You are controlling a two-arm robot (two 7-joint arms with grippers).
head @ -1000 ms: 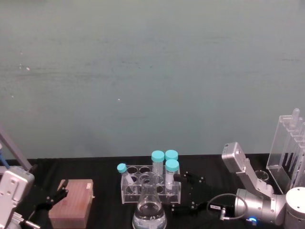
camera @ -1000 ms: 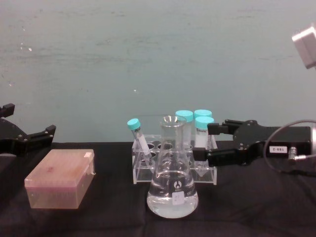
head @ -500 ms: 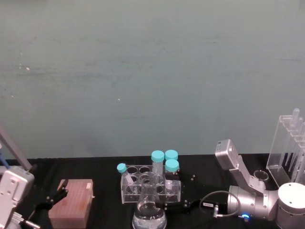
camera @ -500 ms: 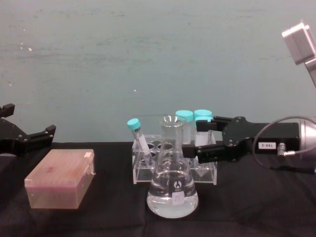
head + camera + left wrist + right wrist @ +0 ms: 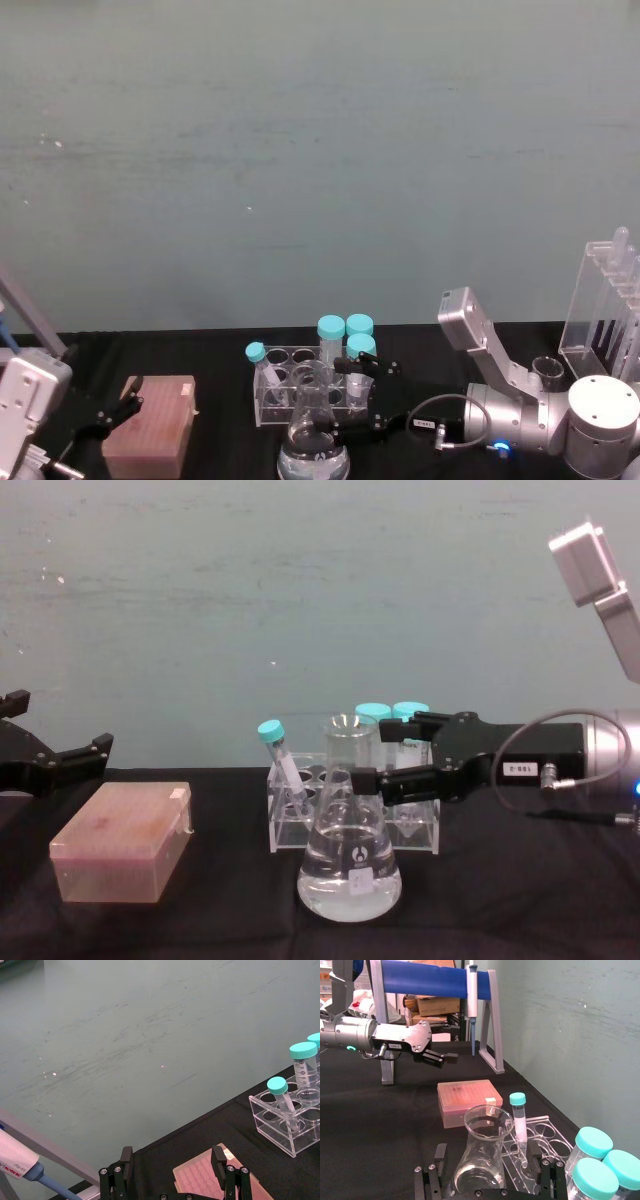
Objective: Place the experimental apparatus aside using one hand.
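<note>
Black table [image 5: 550, 900]. Right gripper [image 5: 385, 752], jaws apart, straddles flask [image 5: 350, 865] neck. Flask likely liquid-heavy, slick, fragile; grip neck, keep upright. Left gripper [image 5: 172, 1165] parked left, jaws apart.

Flask [image 5: 350, 865] before tube rack [image 5: 284, 830], tip box [image 5: 120, 845] left of both, acrylic stand [image 5: 606, 312] far right.

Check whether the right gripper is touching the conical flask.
Cannot tell. In the chest view the right gripper overlaps the conical flask at its neck, but depth is unclear.
</note>
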